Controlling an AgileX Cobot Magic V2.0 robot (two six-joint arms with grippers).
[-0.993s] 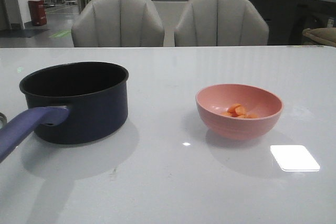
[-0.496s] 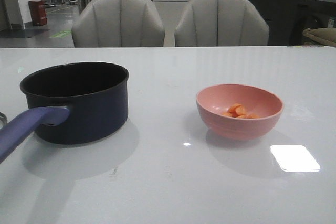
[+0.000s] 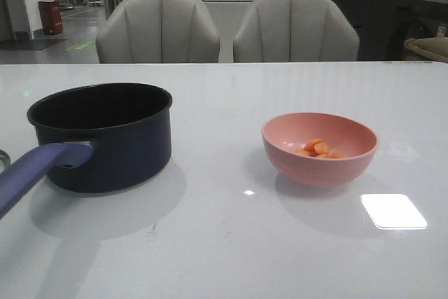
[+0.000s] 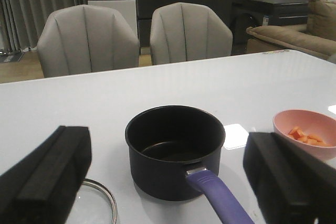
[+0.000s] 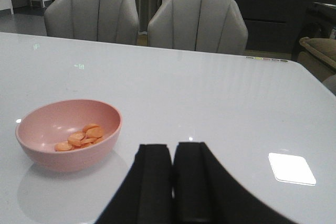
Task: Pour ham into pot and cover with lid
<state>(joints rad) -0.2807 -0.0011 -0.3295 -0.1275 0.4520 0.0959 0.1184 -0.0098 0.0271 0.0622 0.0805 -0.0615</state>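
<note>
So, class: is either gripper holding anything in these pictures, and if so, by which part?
Nothing is held. The left gripper is open short of the pot; the right gripper is shut on nothing, away from the bowl.

- Left pincer (image 4: 168, 182): seen only in its own wrist view; its two black fingers (image 4: 44, 179) stand far apart at the two sides of the picture, the jaws spread wide; nothing sits between them; the pincer hangs above the table (image 4: 157, 85), touching nothing.
- Right pincer (image 5: 172, 182): seen only in its own wrist view; its two black fingers (image 5: 149, 184) lie pressed side by side, only a thin seam between them; nothing is held; it hovers over the table.
- Neither arm shows in the front view.
</note>
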